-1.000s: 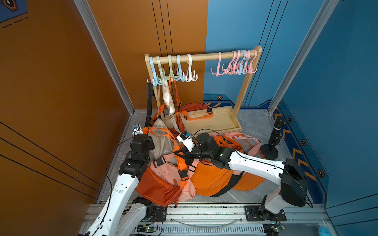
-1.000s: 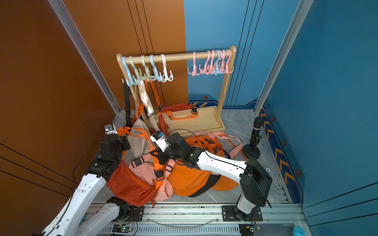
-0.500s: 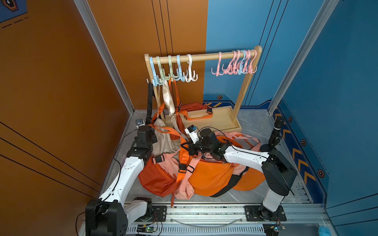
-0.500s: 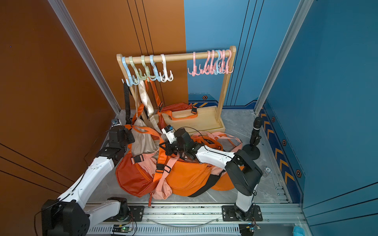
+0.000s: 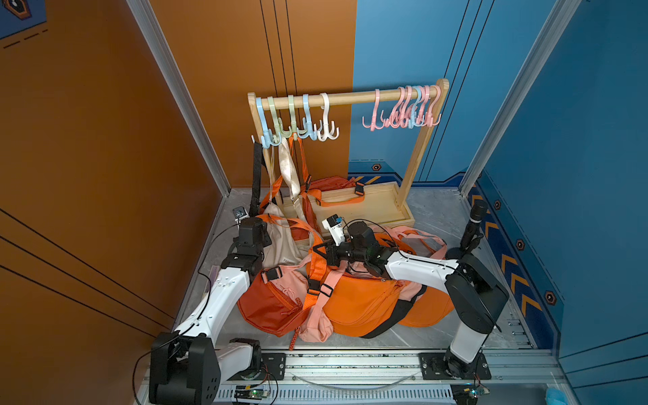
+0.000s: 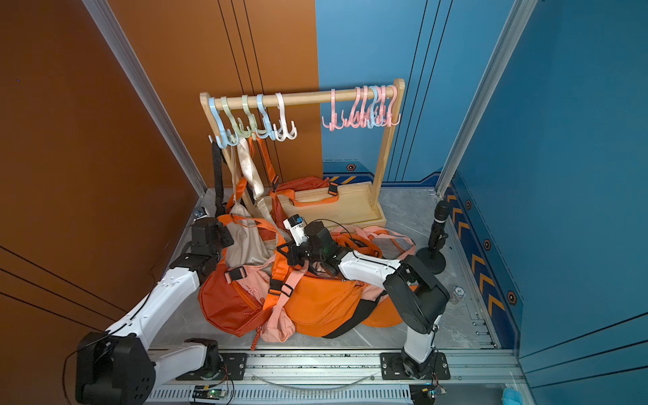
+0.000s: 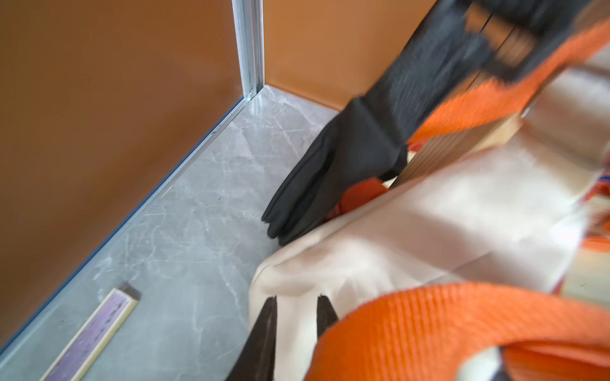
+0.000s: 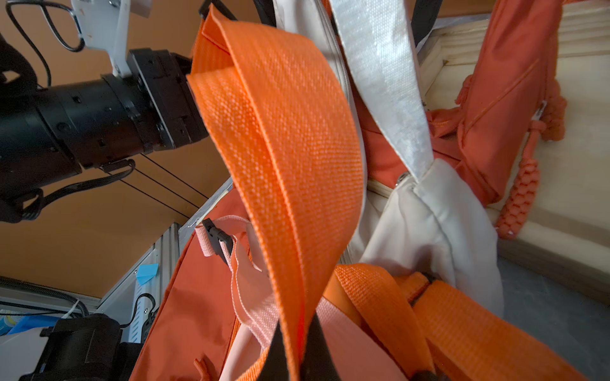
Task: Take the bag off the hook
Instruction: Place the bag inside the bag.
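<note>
Pinching orange strap (image 8: pixel 290 158) in right hand (image 8: pixel 297 349), left hand (image 7: pixel 295 316) slightly spread over beige bag (image 7: pixel 429 231)

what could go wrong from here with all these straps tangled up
1. The right gripper pinches an orange strap that crosses a pink strap and the beige bag; pulling may drag the whole pile.
2. Several hanging straps sit on hooks of the wooden rack; a hard tug could tip it.
3. The left gripper has its jaws apart against the beige bag, with an orange loop draped over it; it might snag.
</note>
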Controlling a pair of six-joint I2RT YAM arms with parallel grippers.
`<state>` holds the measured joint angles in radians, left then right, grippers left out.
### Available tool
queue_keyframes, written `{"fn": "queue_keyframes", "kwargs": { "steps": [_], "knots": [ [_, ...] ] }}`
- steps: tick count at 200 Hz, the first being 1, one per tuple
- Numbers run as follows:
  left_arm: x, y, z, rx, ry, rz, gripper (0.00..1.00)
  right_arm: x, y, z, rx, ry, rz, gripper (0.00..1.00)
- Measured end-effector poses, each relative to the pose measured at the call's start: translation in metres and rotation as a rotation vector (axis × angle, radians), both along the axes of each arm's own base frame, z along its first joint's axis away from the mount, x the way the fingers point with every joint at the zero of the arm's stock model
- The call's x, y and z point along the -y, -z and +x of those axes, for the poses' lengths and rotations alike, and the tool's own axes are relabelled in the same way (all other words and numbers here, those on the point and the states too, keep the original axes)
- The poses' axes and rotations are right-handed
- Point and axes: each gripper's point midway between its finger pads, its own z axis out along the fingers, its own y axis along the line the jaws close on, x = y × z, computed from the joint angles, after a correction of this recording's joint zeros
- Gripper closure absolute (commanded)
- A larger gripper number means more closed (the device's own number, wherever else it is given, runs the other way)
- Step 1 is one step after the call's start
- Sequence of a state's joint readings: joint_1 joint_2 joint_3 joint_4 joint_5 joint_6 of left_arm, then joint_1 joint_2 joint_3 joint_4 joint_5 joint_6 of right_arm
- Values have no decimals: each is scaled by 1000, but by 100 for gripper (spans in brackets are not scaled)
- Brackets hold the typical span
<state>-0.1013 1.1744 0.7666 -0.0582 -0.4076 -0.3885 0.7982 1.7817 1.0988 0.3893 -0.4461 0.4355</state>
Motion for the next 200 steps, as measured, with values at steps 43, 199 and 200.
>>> {"fn": "queue_keyframes", "kwargs": {
  "steps": [43, 199, 200],
  "knots": [
    [9, 23, -14, -32, 4, -12, 41, 7, 18, -4, -31, 12, -20, 67],
    [18, -43, -92, 200, 46, -146, 2, 57, -48, 1, 161, 144, -29, 3],
    [18, -43, -92, 200, 48, -145, 2, 58, -48, 1, 163, 145, -30, 3]
  ]
}}
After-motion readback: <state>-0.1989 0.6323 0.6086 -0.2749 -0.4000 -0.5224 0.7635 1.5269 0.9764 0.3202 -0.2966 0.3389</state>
